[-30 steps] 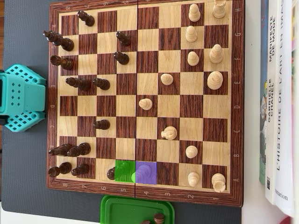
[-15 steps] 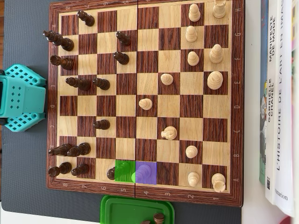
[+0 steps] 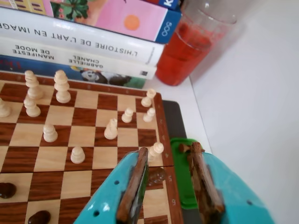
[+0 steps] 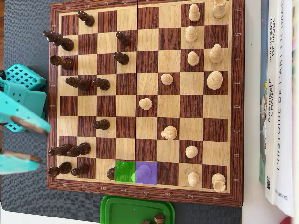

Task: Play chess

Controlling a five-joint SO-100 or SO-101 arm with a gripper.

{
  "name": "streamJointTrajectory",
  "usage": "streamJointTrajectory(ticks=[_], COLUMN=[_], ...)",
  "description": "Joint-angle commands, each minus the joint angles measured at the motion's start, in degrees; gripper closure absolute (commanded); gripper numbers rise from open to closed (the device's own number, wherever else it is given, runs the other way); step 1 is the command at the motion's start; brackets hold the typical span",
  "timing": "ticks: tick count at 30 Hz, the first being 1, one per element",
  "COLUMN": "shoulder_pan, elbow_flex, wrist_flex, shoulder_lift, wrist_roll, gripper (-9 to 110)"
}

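Note:
The wooden chessboard (image 4: 238, 93) carries dark pieces on the left and light pieces on the right in the overhead view. A green-tinted square (image 4: 124, 169) and a purple-tinted square (image 4: 148, 170) sit in the bottom row, with a light pawn (image 4: 135, 177) on their border and a dark pawn (image 4: 111, 173) beside the green one. My teal gripper (image 4: 43, 143) hangs open and empty by the board's left edge. In the wrist view the gripper (image 3: 169, 148) is open above the board's right rim (image 3: 163, 121). The light pawn (image 3: 158, 148) and the dark pawn (image 3: 156, 176) lie by its left finger.
A green tray (image 4: 117, 210) with a captured dark piece (image 4: 159, 217) lies below the board; it also shows in the wrist view (image 3: 180, 161). Stacked books (image 4: 280, 93) stand along the right side. A glass of red drink (image 3: 191, 44) stands beside the books (image 3: 79, 42).

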State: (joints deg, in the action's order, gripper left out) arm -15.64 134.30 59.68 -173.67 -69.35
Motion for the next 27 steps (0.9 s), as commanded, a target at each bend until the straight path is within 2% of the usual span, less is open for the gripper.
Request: streamJointTrajectory(ticks=[1, 10, 14, 27], shoulder_pan=[-2.0, -2.6, -6.2, -8.3], elbow_flex=[-5.4, -14.8, -20.9, -33.9], wrist_flex=[4.0, 18.2, 22.2, 23.5], shoulder_lift=[2.7, 23.2, 32.9, 56.0], wrist_roll=[-0.2, -4.2, -4.7, -4.5], gripper=[87, 87, 87, 87])
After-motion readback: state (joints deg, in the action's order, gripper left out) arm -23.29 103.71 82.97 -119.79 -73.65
